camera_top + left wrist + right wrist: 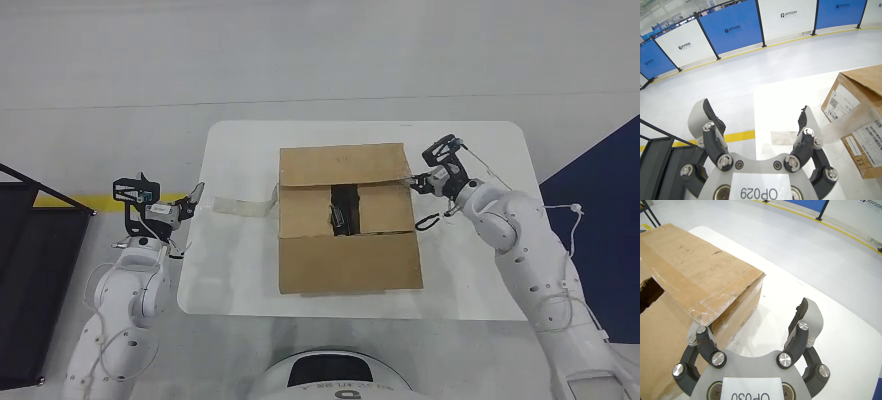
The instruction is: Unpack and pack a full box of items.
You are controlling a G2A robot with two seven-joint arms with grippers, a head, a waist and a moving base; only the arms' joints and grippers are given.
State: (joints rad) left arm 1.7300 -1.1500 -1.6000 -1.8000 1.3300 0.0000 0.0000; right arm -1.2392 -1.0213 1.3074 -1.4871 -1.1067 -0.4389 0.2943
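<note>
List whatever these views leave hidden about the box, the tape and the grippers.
1. Contents of the box: in the top view the flaps cover all but a dark item in the gap, too small to identify.
2. One fingertip of the right gripper: in the right wrist view the box's flap corner hides it, so contact is unclear.
3. End of the tape: in the left wrist view it passes behind a finger of the left gripper.
</note>
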